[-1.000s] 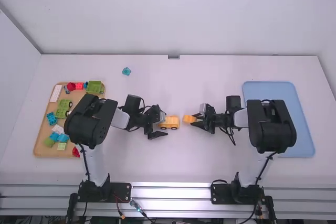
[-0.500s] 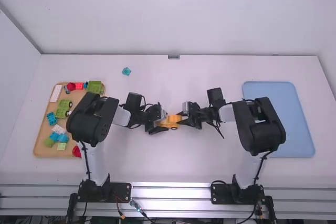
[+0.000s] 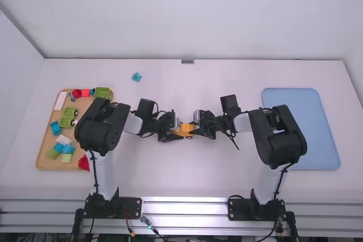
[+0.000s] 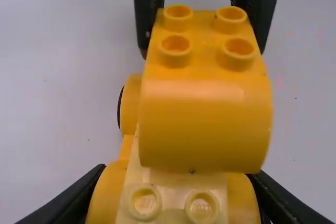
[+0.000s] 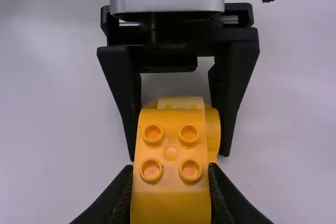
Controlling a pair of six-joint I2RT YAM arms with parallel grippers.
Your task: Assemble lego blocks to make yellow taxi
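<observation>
In the high view, a yellow wheeled base is being clasped by the left tool, while a yellow rounded block is being gripped by the right tool. These 2 pieces are being held together near the middle of the white surface, between the arms. To the left, a wooden tray is being occupied by a white brick, red bricks, green wheeled pieces and blue blocks. At the right, space is being taken up by a blue tray; beyond the left tool, a teal block is being carried by the surface.

In the left wrist view, the base is being squeezed from 2 sides by the left tool. Its rear part is being overlapped by the rounded block, with 2 pale studs being left exposed.

In the right wrist view, the rounded block, topped with 4 studs, is being pinched by the right tool. Whether the pieces are being fully joined cannot be told.
</observation>
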